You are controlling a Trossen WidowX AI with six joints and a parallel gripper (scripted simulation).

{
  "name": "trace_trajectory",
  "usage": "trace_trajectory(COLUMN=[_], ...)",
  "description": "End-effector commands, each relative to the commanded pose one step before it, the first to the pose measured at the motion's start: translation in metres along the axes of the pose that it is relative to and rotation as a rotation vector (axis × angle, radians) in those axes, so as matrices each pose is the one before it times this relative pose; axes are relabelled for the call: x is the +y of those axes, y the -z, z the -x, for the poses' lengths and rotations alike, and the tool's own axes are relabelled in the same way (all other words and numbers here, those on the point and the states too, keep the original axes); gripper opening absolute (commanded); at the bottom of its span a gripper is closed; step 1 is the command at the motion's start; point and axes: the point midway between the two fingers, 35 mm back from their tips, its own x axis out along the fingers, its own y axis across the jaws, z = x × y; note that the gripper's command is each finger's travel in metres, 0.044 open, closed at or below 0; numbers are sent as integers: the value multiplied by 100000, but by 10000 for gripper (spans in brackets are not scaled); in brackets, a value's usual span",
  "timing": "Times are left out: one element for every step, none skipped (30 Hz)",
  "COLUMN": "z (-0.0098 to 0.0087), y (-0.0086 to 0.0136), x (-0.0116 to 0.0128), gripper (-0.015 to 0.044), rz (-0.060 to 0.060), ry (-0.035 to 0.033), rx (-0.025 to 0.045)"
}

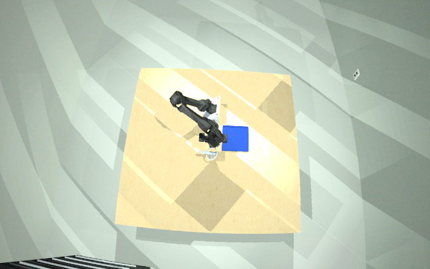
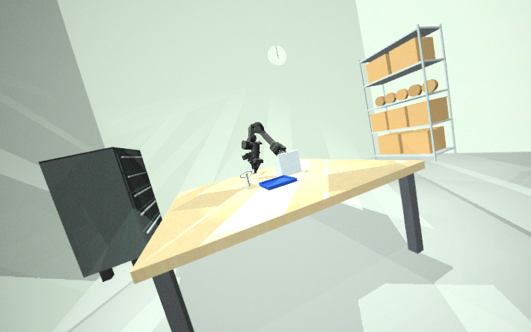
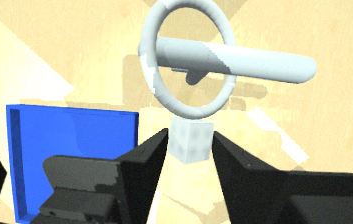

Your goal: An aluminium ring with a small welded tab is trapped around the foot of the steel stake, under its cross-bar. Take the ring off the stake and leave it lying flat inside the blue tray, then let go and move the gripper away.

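one pale worktop (image 1: 210,213) (image 2: 201,222) (image 3: 337,115) carries one black arm (image 1: 193,117) (image 2: 271,140) and one blue tray (image 1: 235,138) (image 2: 278,182) (image 3: 102,135), close beside the hand (image 1: 212,146) (image 2: 255,171) (image 3: 190,135), at left in the wrist view. just beyond the fingertips stands one steel stake (image 1: 211,156) (image 2: 247,180) (image 3: 195,77), its single cross-bar (image 1: 203,152) (image 3: 272,65) running crosswise ahead of the hand. one aluminium ring (image 1: 211,159) (image 2: 241,176) (image 3: 148,65) lies directly ahead, tilted around the bar, apparently one side above, the other beneath. the hand, partly closed, grips its one tab (image 3: 191,142); the ring likely must clear the bar before turning trayward.
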Motion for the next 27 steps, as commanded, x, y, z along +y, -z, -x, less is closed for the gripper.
trace_trajectory(z=[-63, -41, -30, -17, 1, 2, 5, 6, 4, -17, -27, -35, -32, -23, -13, 4, 8, 13, 12, 8, -14, -22, -28, -25, -18, -10, 7], y=[20, 20, 15, 8, 4, 7, 8, 6, 3, 9, 15, 19, 18, 13, 7, 3, 5, 6, 4, 2, 9, 14, 18, 17, 12, 7, 2], x=[-488, -119, -89, -53, -62, -110, -146, -119, -71, -56, -92, -122, -121, -90, -54, -61, -109, -146, -120, -72, -57, -94, -124, -124, -92, -55, -60], gripper=[0, 0, 0, 0, 0, 0, 0, 0, 0, 0, 0, 0, 0, 0, 0, 0, 0, 0, 0, 0, 0, 0, 0, 0, 0, 0, 0], rz=[-1079, -227, -169, -101, -122, -214, -282, -228, -136, -107, -175, -230, -226, -167, -99, -120, -213, -283, -230, -137, -108, -176, -230, -226, -167, -99, -120], ry=[-2691, -749, -556, -332, -400, -703, -929, -751, -448, -352, -575, -755, -743, -548, -327, -394, -699, -930, -756, -451, -354, -577, -755, -742, -547, -326, -391], rx=[-525, -62, -60, -42, -9, -29, -62, -70, -51, -5, -18, -42, -63, -61, -42, -9, -29, -62, -71, -51, -5, -18, -43, -64, -61, -42, -10])
